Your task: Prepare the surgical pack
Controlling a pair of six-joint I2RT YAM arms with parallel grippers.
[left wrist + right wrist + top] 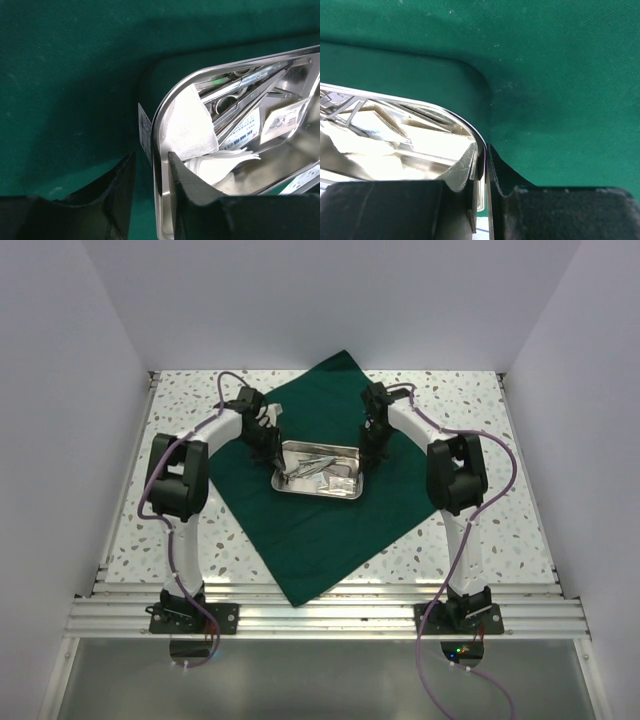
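The dark green cloth [300,530] lies flat as a diamond on the table. The steel tray [315,492] rests at its centre, holding silver scissors [235,97], white gauze [187,122] and printed packets [280,120]. My left gripper [151,155] straddles the tray's left rim [169,97]. Its jaws are apart: the inner finger touches the wall and the outer finger stands off over the cloth. My right gripper [482,147] is shut on the tray's right rim [420,107], one finger inside and one outside. Both grippers [272,455] [368,455] flank the tray.
Speckled tabletop [180,410] shows around the cloth. White walls enclose the left, back and right sides. An aluminium rail [320,615] with both arm bases runs along the near edge. Purple cables loop beside each arm.
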